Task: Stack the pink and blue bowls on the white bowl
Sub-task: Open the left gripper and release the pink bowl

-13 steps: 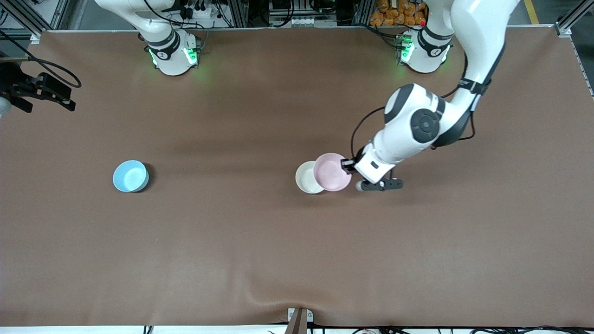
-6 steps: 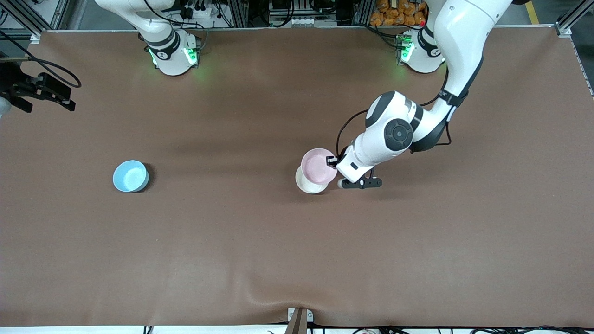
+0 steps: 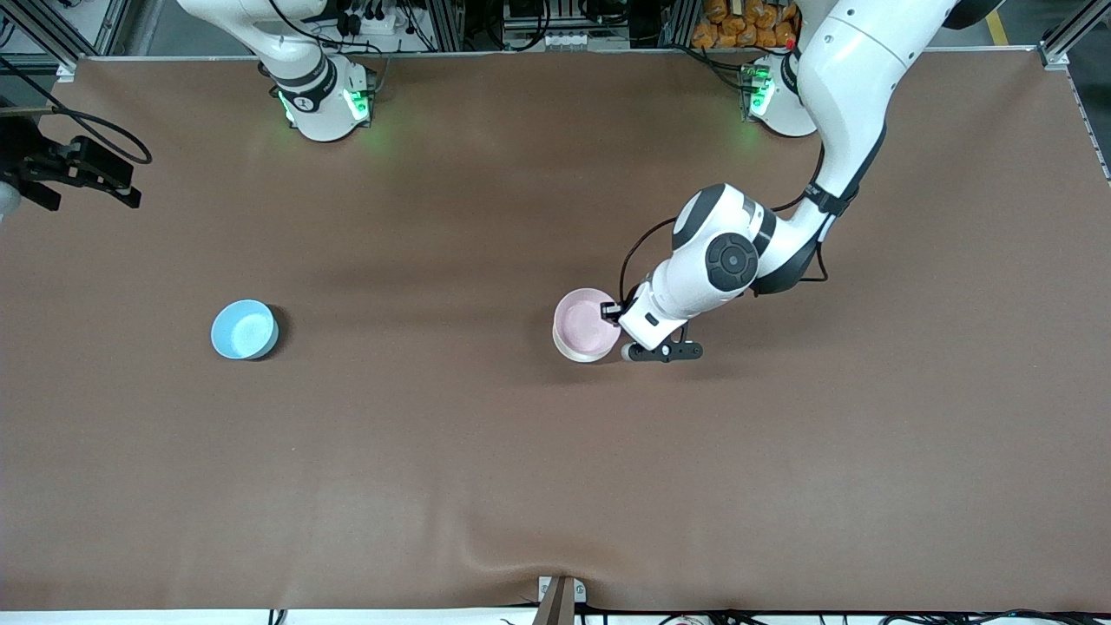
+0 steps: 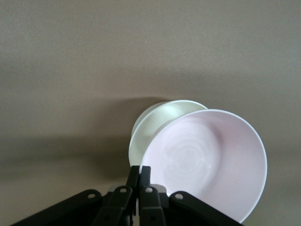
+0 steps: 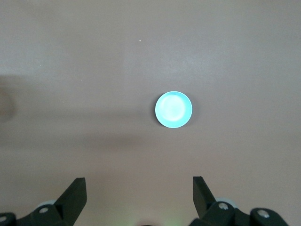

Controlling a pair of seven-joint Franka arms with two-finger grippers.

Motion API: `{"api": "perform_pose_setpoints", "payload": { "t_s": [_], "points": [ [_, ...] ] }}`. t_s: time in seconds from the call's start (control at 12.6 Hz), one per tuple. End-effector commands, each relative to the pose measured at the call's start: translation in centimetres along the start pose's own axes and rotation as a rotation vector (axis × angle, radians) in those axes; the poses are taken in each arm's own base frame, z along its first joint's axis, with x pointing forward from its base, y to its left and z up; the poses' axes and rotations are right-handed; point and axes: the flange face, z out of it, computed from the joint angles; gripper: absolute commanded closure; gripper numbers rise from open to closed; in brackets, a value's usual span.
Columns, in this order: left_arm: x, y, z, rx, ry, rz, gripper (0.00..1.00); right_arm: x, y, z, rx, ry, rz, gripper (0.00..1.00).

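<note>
My left gripper (image 3: pixel 614 311) is shut on the rim of the pink bowl (image 3: pixel 585 318) and holds it, slightly tilted, right over the white bowl (image 3: pixel 583 354). Only the white bowl's near edge shows under it. In the left wrist view the fingers (image 4: pixel 146 173) pinch the pink bowl's (image 4: pixel 207 165) wall, with the white bowl (image 4: pixel 149 128) half covered below. I cannot tell whether the two bowls touch. The blue bowl (image 3: pixel 245 329) sits alone toward the right arm's end of the table. My right gripper (image 5: pixel 138 181) hangs open and empty high over the table, with the blue bowl (image 5: pixel 173 109) small below it.
The brown table (image 3: pixel 555 469) spreads wide around the bowls. A black device with a cable (image 3: pixel 78 169) juts in at the right arm's end. The two arm bases (image 3: pixel 325 100) stand along the table's edge farthest from the front camera.
My left gripper carried the pink bowl sideways from beside the white bowl to over it, and lower. The right arm and the blue bowl have not moved.
</note>
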Motion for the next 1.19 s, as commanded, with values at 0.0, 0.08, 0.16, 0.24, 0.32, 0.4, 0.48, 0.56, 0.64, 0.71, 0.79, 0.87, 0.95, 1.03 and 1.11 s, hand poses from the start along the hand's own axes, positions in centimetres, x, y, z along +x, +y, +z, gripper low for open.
{"api": "perform_pose_setpoints", "payload": {
  "t_s": [0.0,0.08,0.16,0.24,0.32,0.4,0.48,0.56,0.64,0.71,0.79,0.87,0.95,1.03,1.11],
  "points": [
    [0.8,0.2,1.0,0.017,0.018,0.010,1.00,0.1,0.2,-0.2,0.014,-0.003,0.004,0.00],
    [1.2,0.4,1.1,0.008,0.022,0.006,1.00,0.1,0.2,-0.2,0.014,-0.003,0.004,0.00],
    [1.1,0.8,1.5,0.007,0.019,0.010,1.00,0.1,0.3,-0.2,0.013,-0.003,0.004,0.00],
    [1.0,0.9,1.7,0.007,0.017,0.012,1.00,0.1,0.2,-0.2,0.013,-0.003,0.003,0.00],
    [0.9,0.8,2.0,0.009,0.012,0.009,1.00,0.1,0.2,-0.3,0.014,-0.001,0.004,0.00],
    [0.9,0.7,2.1,0.010,0.010,-0.002,1.00,0.1,0.3,-0.3,0.014,-0.001,0.006,0.00],
    [1.0,0.6,2.4,0.011,0.006,-0.007,1.00,0.1,0.4,-0.2,0.013,-0.003,0.006,0.00],
    [0.9,0.5,2.7,0.013,0.002,-0.010,1.00,0.1,0.4,-0.2,0.013,-0.003,0.007,0.00],
    [0.9,0.5,2.8,0.013,0.001,-0.011,0.99,0.1,0.4,-0.2,0.013,-0.003,0.006,0.00],
    [1.1,0.3,2.7,0.013,0.001,-0.019,0.73,0.1,0.4,-0.2,0.013,-0.003,0.007,0.00],
    [1.2,0.2,2.6,0.014,0.005,-0.034,0.01,0.1,0.4,-0.2,0.013,-0.003,0.006,0.00],
    [1.3,0.3,2.3,0.013,0.011,-0.053,0.00,0.1,0.4,-0.2,0.013,-0.003,0.006,0.00],
    [1.5,0.4,1.3,0.009,0.027,-0.069,0.00,0.2,0.5,-0.1,0.013,-0.006,0.007,0.00],
    [1.7,0.4,-0.3,0.008,0.043,-0.076,0.00,1.1,0.1,1.1,0.012,-0.029,-0.004,0.00],
    [1.8,0.5,-2.9,0.012,0.064,-0.074,0.00,1.4,0.1,1.6,0.003,-0.038,-0.004,0.00]
  ]
}}
